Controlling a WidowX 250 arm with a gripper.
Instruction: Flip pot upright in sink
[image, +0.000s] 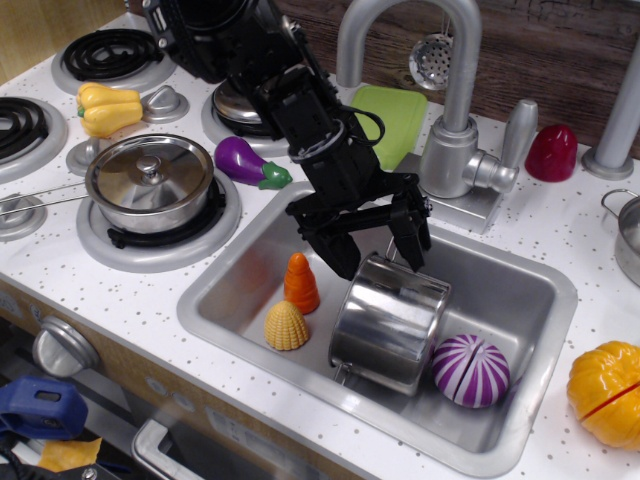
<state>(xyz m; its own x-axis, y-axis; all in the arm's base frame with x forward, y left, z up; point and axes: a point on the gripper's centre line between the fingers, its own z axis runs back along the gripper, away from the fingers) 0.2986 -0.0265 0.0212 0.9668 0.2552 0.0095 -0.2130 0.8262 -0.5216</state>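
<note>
The shiny lidless steel pot (390, 322) lies tilted in the sink (520, 290), its bottom facing right, its rim facing left. A small wire loop handle shows at its far top edge. My black gripper (378, 258) is open, its fingers straddling the far upper edge of the pot, just above or touching it. The arm comes in from the upper left over the stove.
In the sink an orange carrot (300, 283) and yellow corn (286, 326) sit left of the pot, a purple-white onion (470, 370) at its right. A lidded pot (150, 182), eggplant (248, 161), faucet (455, 110), red piece (551, 153) and yellow pumpkin (608, 392) surround it.
</note>
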